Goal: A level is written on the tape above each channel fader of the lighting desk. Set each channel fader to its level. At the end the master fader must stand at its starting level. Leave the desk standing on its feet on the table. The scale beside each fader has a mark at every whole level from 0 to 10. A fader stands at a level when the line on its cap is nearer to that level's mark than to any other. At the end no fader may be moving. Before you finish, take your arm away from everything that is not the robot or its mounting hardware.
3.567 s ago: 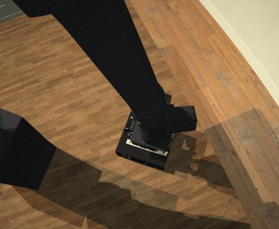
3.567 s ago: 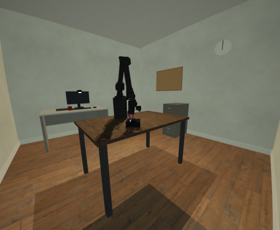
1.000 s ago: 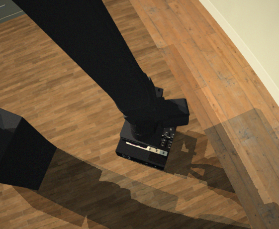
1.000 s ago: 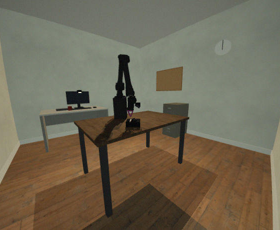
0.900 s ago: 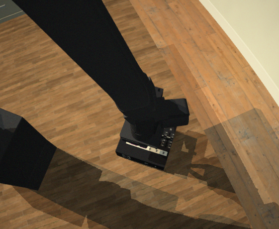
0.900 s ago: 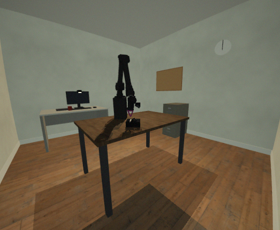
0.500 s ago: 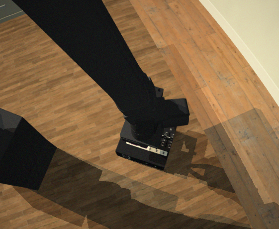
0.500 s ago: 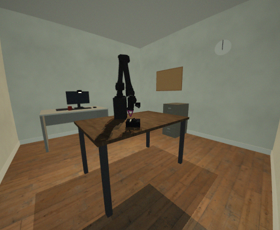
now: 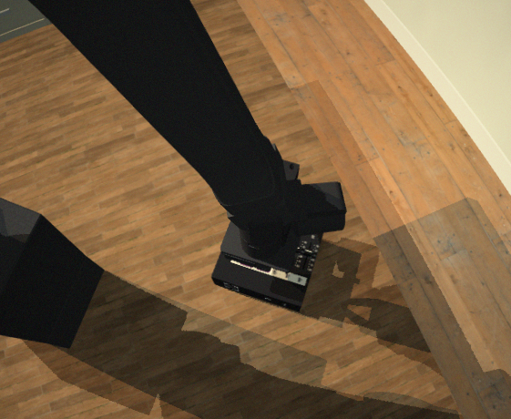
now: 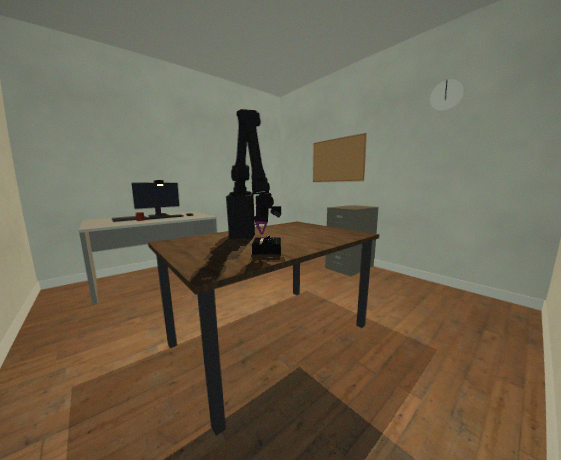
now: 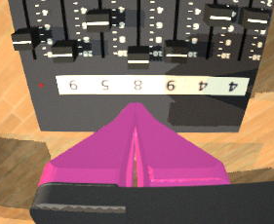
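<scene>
Top: the arm (image 9: 172,105) (image 10: 248,120) reaches from eleven o'clock over the lighting console (image 9: 250,277) (image 10: 266,247) (image 11: 99,114). Exterior: the console stands on the table (image 9: 113,137) (image 10: 319,234) (image 11: 2,88), at six o'clock from the pincer (image 10: 261,233) (image 11: 135,112). Wrist: the pincer, pressed together, points toward twelve.

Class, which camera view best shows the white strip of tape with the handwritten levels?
The wrist view: all six digits on the white strip of tape are visible, upside down. The top view shows the strip partly shadowed, its digits too small to read. The exterior view doesn't let you make it out.
</scene>
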Controlling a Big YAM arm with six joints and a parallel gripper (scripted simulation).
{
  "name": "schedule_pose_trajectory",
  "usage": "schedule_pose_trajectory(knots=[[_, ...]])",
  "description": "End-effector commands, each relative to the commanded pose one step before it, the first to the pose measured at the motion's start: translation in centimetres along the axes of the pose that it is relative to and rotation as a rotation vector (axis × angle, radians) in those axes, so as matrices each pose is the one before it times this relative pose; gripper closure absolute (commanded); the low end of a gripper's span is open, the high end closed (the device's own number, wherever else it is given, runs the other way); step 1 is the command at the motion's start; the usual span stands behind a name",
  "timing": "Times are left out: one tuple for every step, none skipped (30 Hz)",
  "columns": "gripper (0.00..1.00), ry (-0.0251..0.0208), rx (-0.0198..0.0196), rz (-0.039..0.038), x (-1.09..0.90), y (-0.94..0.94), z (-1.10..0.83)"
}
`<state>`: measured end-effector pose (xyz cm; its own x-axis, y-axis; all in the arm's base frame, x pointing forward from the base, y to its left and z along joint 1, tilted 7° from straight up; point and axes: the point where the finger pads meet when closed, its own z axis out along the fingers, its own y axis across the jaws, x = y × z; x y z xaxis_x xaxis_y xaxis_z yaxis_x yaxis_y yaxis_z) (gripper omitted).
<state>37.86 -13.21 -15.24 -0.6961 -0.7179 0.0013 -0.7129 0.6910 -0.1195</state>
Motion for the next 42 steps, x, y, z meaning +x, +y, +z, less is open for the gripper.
schedule_pose_trajectory(knots=[[1.0, -0.01652, 0.02866, 0.01926, -0.663, -1.505, 0.122], [1.0, -0.00037, 0.00081, 0.00036, -0.012, -0.052, 0.07], [1.0, 0.00009, -0.0001, 0.00031, 0.016, 0.004, 0.08], [1.0, 0.00009, -0.0001, 0.00031, 0.016, 0.004, 0.08], [1.0, 0.00009, -0.0001, 0.00031, 0.016, 0.004, 0.08], [1.0, 0.00113, -0.00213, 0.00019, 0.079, 0.131, 0.1], [1.0, 0.00131, -0.00249, 0.00017, 0.09, 0.153, 0.102], [1.0, 0.00057, -0.00106, 0.00025, 0.045, 0.063, 0.087], [1.0, -0.00036, 0.00079, 0.00035, -0.012, -0.051, 0.067], [1.0, -0.00078, 0.00161, 0.00039, -0.038, -0.102, 0.058], [1.0, -0.00075, 0.00155, 0.00038, -0.036, -0.098, 0.057], [1.0, -0.00052, 0.0011, 0.00023, -0.022, -0.069, 0.059], [1.0, 0.00008, -0.00008, 0.00001, 0.014, 0.004, 0.068], [1.0, 0.00007, -0.00008, 0.00001, 0.013, 0.004, 0.065], [1.0, 0.0009, -0.00171, -0.00008, 0.063, 0.105, 0.076], [1.0, 0.0, 0.0, 0.0, 0.0, 0.0, 0.0], [1.0, 0.0, 0.0, 0.0, 0.0, 0.0, 0.0], [1.0, -0.00187, 0.00375, 0.00023, 0.035, 0.014, -0.256], [1.0, 0.00313, -0.00613, -0.00034, 0.089, 0.189, 0.323], [1.0, 0.0005, -0.00096, -0.00009, 0.003, 0.002, 0.122], [1.0, -0.00054, 0.00107, -0.00009, -0.031, -0.065, 0.036], [1.0, -0.00025, 0.00044, -0.00028, -0.019, -0.023, 0.037], [1.0, -0.00048, 0.00086, -0.00035, -0.036, -0.047, 0.03], [1.0, -0.00042, 0.00076, -0.0003, -0.031, -0.042, 0.027], [1.0, -0.00035, 0.00066, -0.00013, -0.022, -0.039, 0.024], [1.0, 0.00011, -0.0002, -0.00002, 0.01, 0.012, 0.028], [1.0, 0.00041, -0.00079, -0.00004, 0.031, 0.054, 0.023], [1.0, -0.00233, 0.00465, 0.00027, -0.05, -0.132, -0.203], [1.0, -0.00071, 0.00143, 0.00007, -0.013, -0.038, -0.057], [1.0, 0.00061, -0.00119, -0.00007, 0.017, 0.035, 0.066], [1.0, 0.00067, -0.00134, -0.00011, 0.019, 0.044, 0.066], [1.0, 0.00088, -0.00177, -0.00017, 0.038, 0.084, 0.052], [1.0, 0.0, 0.0, 0.0, 0.0, 0.0, 0.0], [1.0, 0.0, 0.0, 0.0, 0.0, 0.0, 0.0], [1.0, 0.00117, -0.00238, -0.0003, 0.025, 0.066, 0.028], [1.0, 0.0001, -0.00019, -0.00001, 0.003, 0.007, 0.015], [1.0, 0.00003, -0.00005, 0.0, 0.001, 0.002, 0.006], [1.0, 0.0, -0.00001, 0.0, 0.0, 0.0, 0.001], [1.0, 0.0, 0.0, 0.0, 0.0, 0.0, 0.0], [1.0, 0.0, 0.0, 0.0, 0.0, 0.0, 0.0], [1.0, 0.0, 0.0, 0.0, 0.0, 0.0, 0.0], [1.0, 0.0, 0.0, 0.0, 0.0, 0.0, 0.0]])
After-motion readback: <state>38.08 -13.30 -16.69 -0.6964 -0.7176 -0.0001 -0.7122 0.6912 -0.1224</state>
